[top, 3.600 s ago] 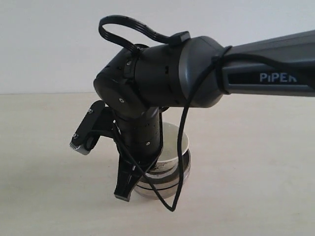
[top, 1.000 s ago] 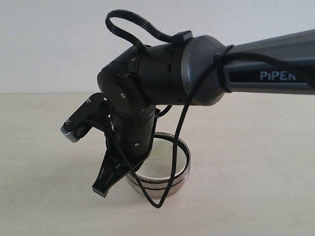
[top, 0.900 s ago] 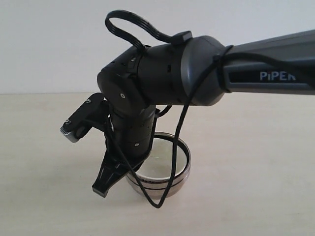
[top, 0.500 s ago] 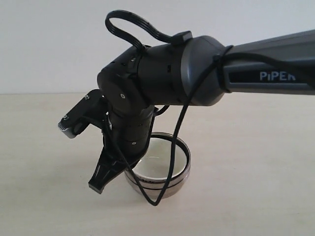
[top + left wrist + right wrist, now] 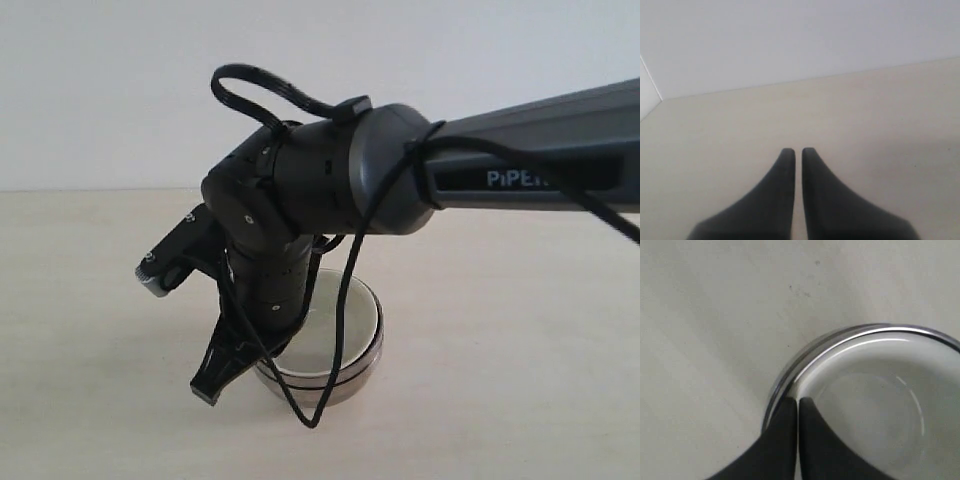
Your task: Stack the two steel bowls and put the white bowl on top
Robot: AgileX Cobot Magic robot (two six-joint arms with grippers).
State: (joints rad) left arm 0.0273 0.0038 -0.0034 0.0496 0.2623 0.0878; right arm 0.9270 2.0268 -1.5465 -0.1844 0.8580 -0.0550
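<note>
Here, the right gripper (image 5: 207, 388), jaws pressed together and empty, hangs at the rim of the white bowl (image 5: 362, 318) nested in the steel bowls (image 5: 356, 378); a straight upward lift should spare the stack.

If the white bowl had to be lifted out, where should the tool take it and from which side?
Probably the rim of the white bowl, pinched from straight above, one finger inside and one outside. It sits upright, nested in the steel bowls, whose rims ring its wall, so only its lip and inside show; a sideways approach would meet steel.
</note>
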